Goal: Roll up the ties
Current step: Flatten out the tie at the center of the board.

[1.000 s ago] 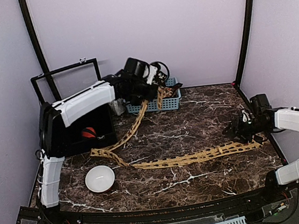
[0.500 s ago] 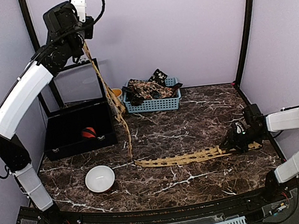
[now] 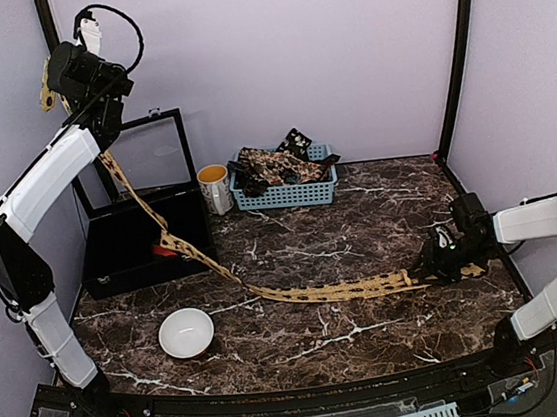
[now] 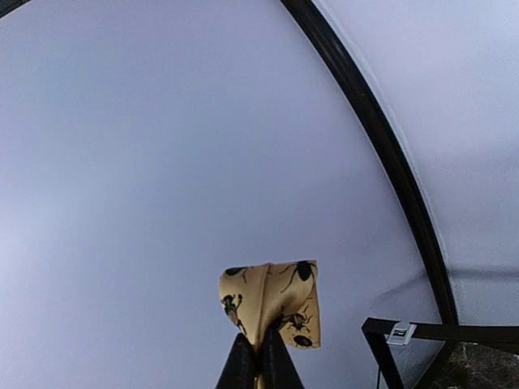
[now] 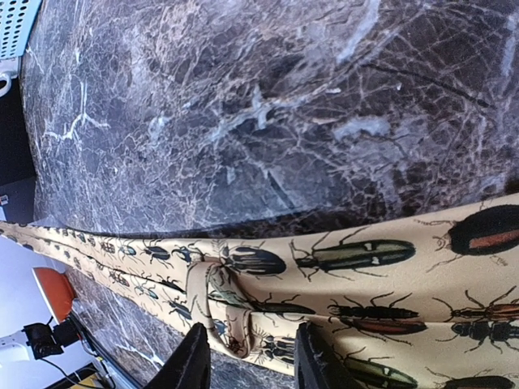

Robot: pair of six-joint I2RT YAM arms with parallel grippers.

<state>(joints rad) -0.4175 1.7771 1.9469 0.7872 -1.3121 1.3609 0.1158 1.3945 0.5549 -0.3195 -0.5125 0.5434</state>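
Note:
A mustard-tan tie (image 3: 318,292) printed with beetles runs from the table's right side, across the marble, up over the black case to my left gripper (image 3: 52,91), raised high at the back left. That gripper (image 4: 259,347) is shut on the tie's narrow end (image 4: 272,300), which folds over above the fingertips. My right gripper (image 3: 443,255) sits low over the wide end. In the right wrist view its fingers (image 5: 195,356) stand apart on either side of the tie's keeper loop (image 5: 219,300), so the gripper (image 5: 251,352) is open. Dark ties (image 3: 278,161) lie heaped in the basket.
A pale blue basket (image 3: 287,197) stands at the back centre with a mug (image 3: 215,188) to its left. An open black case (image 3: 141,239) holding a red object (image 3: 165,250) sits at the left. A white bowl (image 3: 186,332) rests near the front left.
My left arm has swung up from the basket to the high back left, drawing the tie up over the case. My right gripper came down over the wide end and its jaws narrowed.

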